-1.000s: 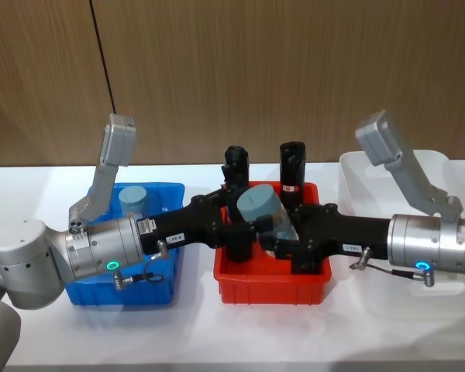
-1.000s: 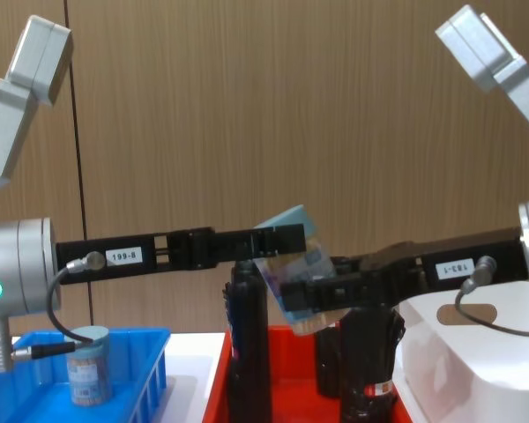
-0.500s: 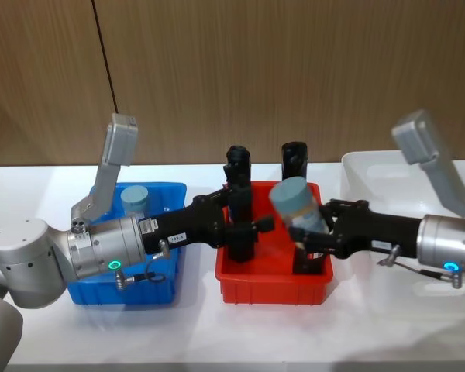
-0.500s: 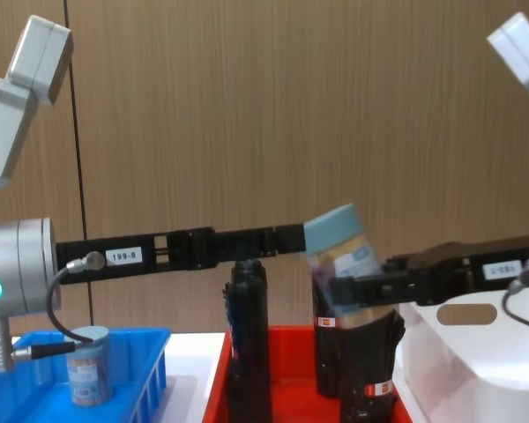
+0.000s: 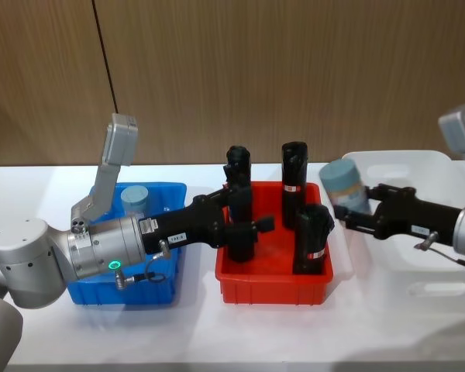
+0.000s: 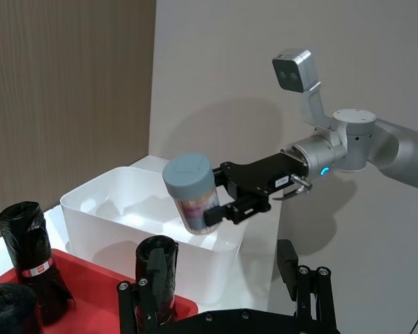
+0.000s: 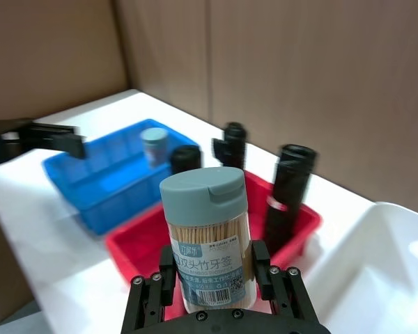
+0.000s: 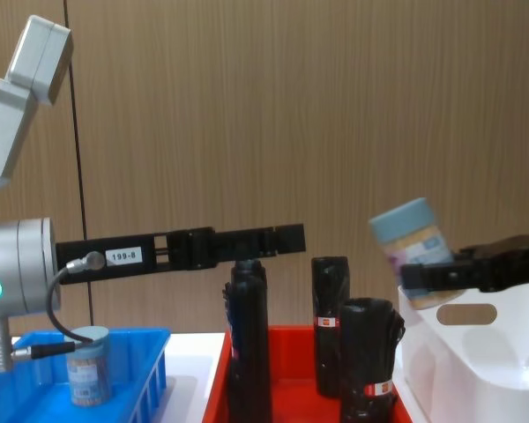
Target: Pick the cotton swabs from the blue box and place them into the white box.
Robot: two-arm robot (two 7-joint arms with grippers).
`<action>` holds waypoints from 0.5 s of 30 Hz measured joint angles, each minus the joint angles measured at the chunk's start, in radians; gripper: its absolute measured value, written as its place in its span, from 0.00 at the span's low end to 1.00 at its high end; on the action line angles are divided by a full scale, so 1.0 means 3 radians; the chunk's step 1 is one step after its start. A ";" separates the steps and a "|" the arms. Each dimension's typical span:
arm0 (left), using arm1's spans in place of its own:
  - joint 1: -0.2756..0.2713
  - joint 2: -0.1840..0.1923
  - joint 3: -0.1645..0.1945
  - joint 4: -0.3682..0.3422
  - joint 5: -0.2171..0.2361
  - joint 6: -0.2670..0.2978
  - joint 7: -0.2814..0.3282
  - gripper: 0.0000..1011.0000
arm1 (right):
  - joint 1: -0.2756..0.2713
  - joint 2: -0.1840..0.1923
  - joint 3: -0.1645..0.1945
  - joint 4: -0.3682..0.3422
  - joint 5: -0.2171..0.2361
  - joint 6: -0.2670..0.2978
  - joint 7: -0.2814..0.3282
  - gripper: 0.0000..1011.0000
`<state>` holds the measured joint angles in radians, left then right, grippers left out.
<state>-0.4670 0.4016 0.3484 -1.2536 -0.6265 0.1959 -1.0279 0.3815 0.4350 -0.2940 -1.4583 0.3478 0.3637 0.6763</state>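
A cotton swabs jar [image 5: 344, 184] with a light-blue lid is held upright in my right gripper [image 5: 350, 212], which is shut on it, in the air at the left rim of the white box [image 5: 418, 158]. The right wrist view shows that jar [image 7: 207, 236] between the fingers [image 7: 261, 259]. The chest view has the jar [image 8: 410, 240] above the white box [image 8: 476, 361]. My left gripper [image 5: 260, 226] hangs open over the red tray, nothing in it. Another cotton swabs jar [image 5: 133, 198] stands in the blue box [image 5: 143, 288].
A red tray [image 5: 273, 285] sits between the two boxes and holds four tall black wrapped rolls [image 5: 312, 239]. The left arm stretches across it above the rolls. A wood-panel wall stands behind the white table [image 5: 240, 333].
My right gripper has carried the jar rightward, from over the red tray beside the left gripper to the white box's left rim. The left arm has stayed still.
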 joint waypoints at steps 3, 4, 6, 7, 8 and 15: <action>0.0000 0.0000 0.0000 0.0000 0.0000 0.0000 0.0000 0.99 | 0.0011 0.0019 0.0030 0.0051 0.0000 -0.0016 -0.0099 0.65; 0.0000 0.0000 0.0000 0.0000 0.0000 0.0000 0.0000 0.99 | 0.0015 0.0022 0.0036 0.0066 -0.0001 -0.0020 -0.0122 0.65; 0.0000 0.0000 0.0000 0.0000 0.0000 0.0000 0.0000 0.99 | 0.0034 0.0031 0.0054 0.0122 -0.0010 -0.0028 -0.0192 0.65; 0.0000 0.0000 0.0000 0.0000 0.0000 0.0000 0.0000 0.99 | 0.0041 0.0034 0.0060 0.0142 -0.0018 -0.0032 -0.0215 0.65; 0.0000 0.0000 0.0000 0.0000 0.0000 0.0000 0.0000 0.99 | 0.0058 0.0038 0.0071 0.0189 -0.0032 -0.0041 -0.0266 0.65; 0.0000 0.0000 0.0000 0.0000 0.0000 0.0000 0.0000 0.99 | 0.0143 0.0039 0.0102 0.0415 -0.0129 -0.0080 -0.0435 0.65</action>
<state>-0.4669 0.4016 0.3483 -1.2537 -0.6264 0.1959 -1.0279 0.4243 0.4467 -0.2636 -1.3337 0.3091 0.3396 0.5460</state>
